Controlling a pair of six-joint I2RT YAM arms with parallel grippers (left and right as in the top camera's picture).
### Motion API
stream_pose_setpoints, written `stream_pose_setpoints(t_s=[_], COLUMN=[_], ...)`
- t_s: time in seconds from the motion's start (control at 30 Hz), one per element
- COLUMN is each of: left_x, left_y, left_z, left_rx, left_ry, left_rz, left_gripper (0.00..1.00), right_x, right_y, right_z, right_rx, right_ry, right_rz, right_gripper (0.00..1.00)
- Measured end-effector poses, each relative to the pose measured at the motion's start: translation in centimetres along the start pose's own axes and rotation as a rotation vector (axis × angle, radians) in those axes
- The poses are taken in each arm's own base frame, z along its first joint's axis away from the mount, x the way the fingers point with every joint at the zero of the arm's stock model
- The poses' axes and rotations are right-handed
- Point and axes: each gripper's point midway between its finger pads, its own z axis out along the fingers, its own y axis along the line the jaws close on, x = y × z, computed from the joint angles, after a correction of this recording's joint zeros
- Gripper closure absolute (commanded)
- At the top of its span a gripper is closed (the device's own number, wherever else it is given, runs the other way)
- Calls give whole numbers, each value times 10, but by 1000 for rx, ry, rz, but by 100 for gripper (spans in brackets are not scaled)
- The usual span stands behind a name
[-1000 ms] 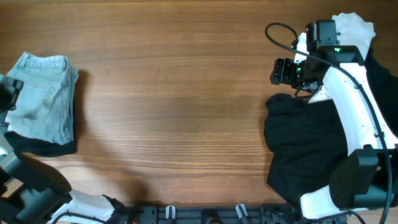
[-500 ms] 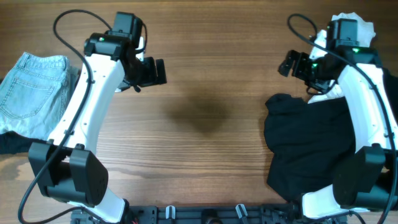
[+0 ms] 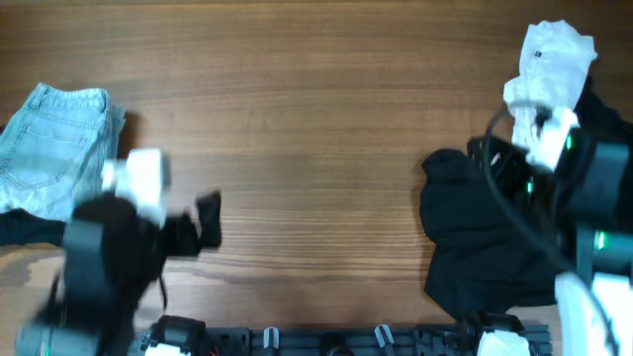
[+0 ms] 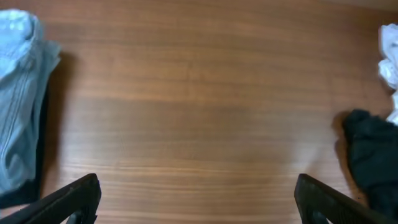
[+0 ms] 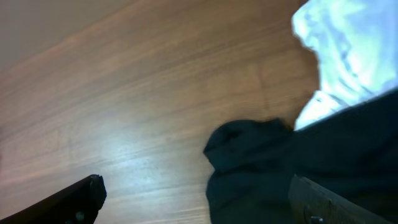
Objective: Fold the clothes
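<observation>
Folded light-blue jeans (image 3: 54,158) lie at the far left on top of a black garment (image 3: 30,229); they also show in the left wrist view (image 4: 18,93). A crumpled black garment (image 3: 485,237) lies at the right, with a white garment (image 3: 554,64) behind it. My left gripper (image 4: 199,208) is open and empty above bare wood; in the overhead view it (image 3: 206,222) is blurred, right of the jeans. My right gripper (image 5: 199,208) is open and empty above the left edge of the black garment (image 5: 298,162), with the white garment (image 5: 354,50) beyond it.
The wooden table (image 3: 316,119) runs between the two piles. The right arm (image 3: 584,188) hangs over the black pile and hides part of it. The arm bases stand at the near edge (image 3: 326,341).
Both arms have swung back toward the near edge. The left arm left the table's middle-left for the lower left. The right gripper moved from beside the white garment to over the black pile.
</observation>
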Motion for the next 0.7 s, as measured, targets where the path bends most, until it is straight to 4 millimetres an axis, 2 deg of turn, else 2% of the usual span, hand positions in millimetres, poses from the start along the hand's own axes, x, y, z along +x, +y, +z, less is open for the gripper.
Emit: stream_pose_setpoints(t_s=[0.07,0.13,0.23,0.3,0.37,0.47,0.53,0.6,0.7], left_x=[8,11,17,16,16,21,33,48,51], left_y=[4,9,21,26,29,32,41,52,58], left_z=[-32,-73,-99,-100,-83,-33,0,19,22], left_rx=[27,52,25,-2,-20,-41,-85,-141,-173], left_ry=[-140,-316,-438,-448,-440,-401,-359,-312,-306], left_rz=[-9,-18,-37,-47,-57,-76,-84,-87,-90], left_gripper=[0,0,0,0,0,0,0,0,0], right_x=[9,18,22,28,29,32,35,37,44], right_y=[-6,-9,-11,-13,-15,-18,-20,-22,-27], right_z=[-12,-26,-31,-29,-25,-17,-11,-4,10], right_rx=[19,29,40,50,56,67,74,84,103], right_ry=[-53,-97,-99,-72,-54,-21,5,39,102], right_rz=[7,9,16,25,33,39,44,50,62], right_gripper=[0,0,0,1,0,0,0,0,0])
